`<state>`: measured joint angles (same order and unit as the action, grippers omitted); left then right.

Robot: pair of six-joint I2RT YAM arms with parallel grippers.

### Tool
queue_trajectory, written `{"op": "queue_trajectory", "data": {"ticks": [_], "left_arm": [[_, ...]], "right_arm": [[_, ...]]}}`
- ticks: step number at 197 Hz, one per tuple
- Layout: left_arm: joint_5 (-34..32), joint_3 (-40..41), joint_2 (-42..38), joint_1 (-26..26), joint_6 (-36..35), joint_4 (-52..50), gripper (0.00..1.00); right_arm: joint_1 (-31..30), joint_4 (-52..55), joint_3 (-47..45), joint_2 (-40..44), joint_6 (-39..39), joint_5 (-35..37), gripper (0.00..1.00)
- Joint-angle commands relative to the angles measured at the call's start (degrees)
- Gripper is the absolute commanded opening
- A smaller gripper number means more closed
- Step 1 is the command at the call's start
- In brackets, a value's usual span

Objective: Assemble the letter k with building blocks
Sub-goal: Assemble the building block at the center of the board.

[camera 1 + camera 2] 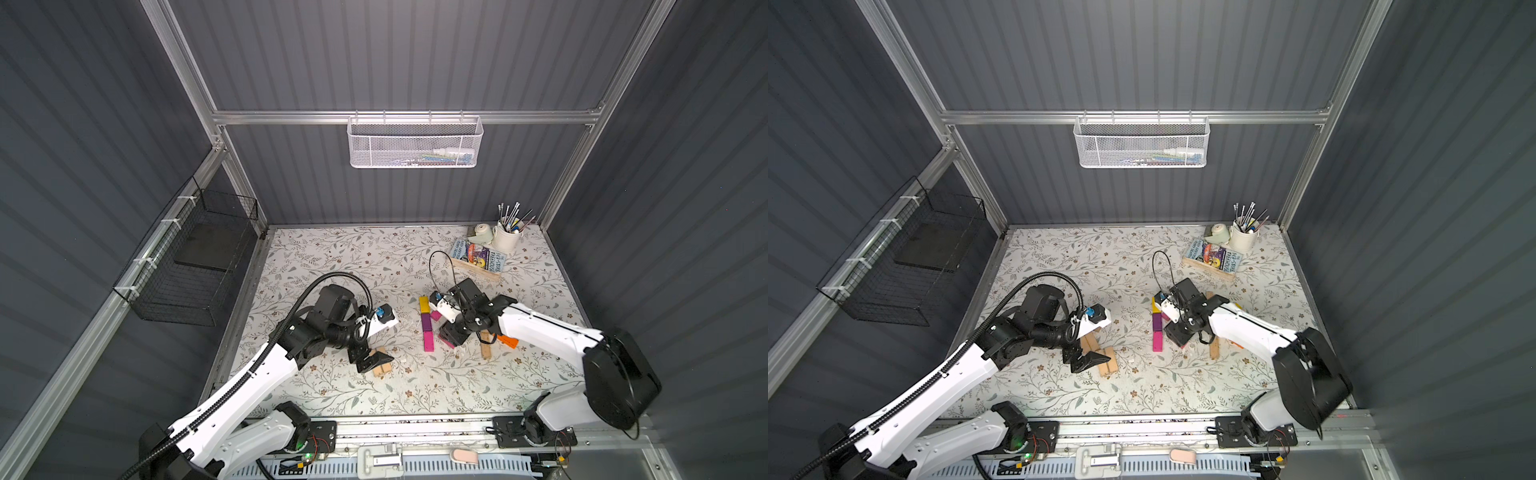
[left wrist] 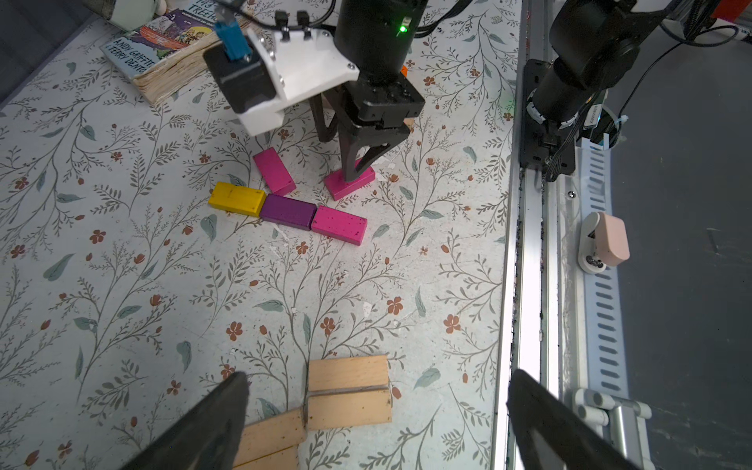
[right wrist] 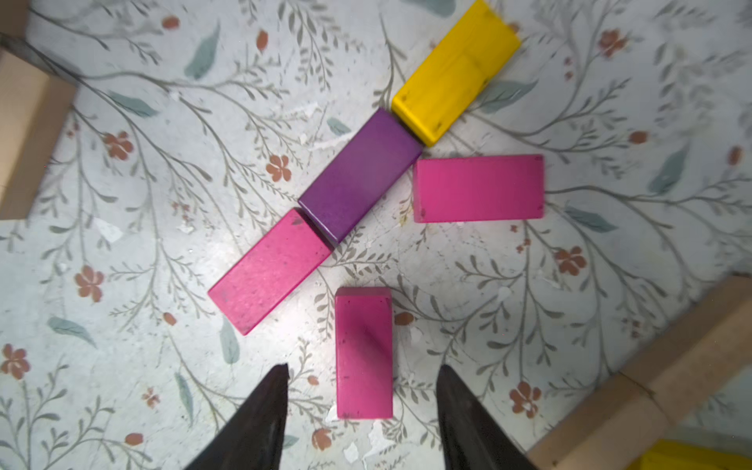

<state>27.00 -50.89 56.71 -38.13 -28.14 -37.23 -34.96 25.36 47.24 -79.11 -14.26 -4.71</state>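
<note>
In the right wrist view a yellow block [image 3: 455, 69], a purple block [image 3: 362, 175] and a magenta block [image 3: 270, 270] lie end to end in a straight row. A second magenta block [image 3: 478, 188] lies slanted off the purple one. A third magenta block [image 3: 363, 352] lies flat between the fingers of my right gripper [image 3: 364, 370], which is open with a gap on each side. My left gripper [image 2: 378, 376] hangs wide open above several tan blocks [image 2: 348, 390], holding nothing. In a top view the row [image 1: 426, 328] sits mid-table beside the right gripper [image 1: 451, 338].
A book in a wooden tray [image 1: 478, 259], a white mug of brushes [image 1: 507, 237] and a tape roll [image 1: 482, 232] stand at the back right. A tan block [image 1: 486, 351] and an orange block [image 1: 509, 341] lie under the right arm. A metal rail [image 2: 529, 285] borders the table's front.
</note>
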Motion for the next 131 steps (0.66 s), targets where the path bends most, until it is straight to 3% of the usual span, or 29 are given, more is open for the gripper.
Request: {"op": "queue_trajectory", "data": {"ticks": [1,29,41,60,131], "left_arm": [[-0.1,0.7,-1.3,0.2,-1.2,-0.6,1.0],[0.2,0.8,-1.8,0.2,-1.0,-0.5,0.99],[0.3,0.9,-1.7,0.2,-1.0,-0.4,0.99],[0.8,1.0,-1.8,0.2,-1.0,-0.3,0.99],[-0.2,2.6,-4.7,0.1,-0.8,0.3,1.0]], "right_arm": [[-1.4,-2.4,-4.0,5.9,-7.1,3.1,0.64],[-1.1,5.0,-3.5,8.6,-7.8,-2.1,0.66],[-1.0,8.2,-3.0,7.1,-8.2,-5.7,0.66],[-0.6,10.9,-2.0,2.5,-7.7,-5.3,0.65],[2.7,3.8,-2.2,-6.5,-7.6,-3.9,0.55]]}}
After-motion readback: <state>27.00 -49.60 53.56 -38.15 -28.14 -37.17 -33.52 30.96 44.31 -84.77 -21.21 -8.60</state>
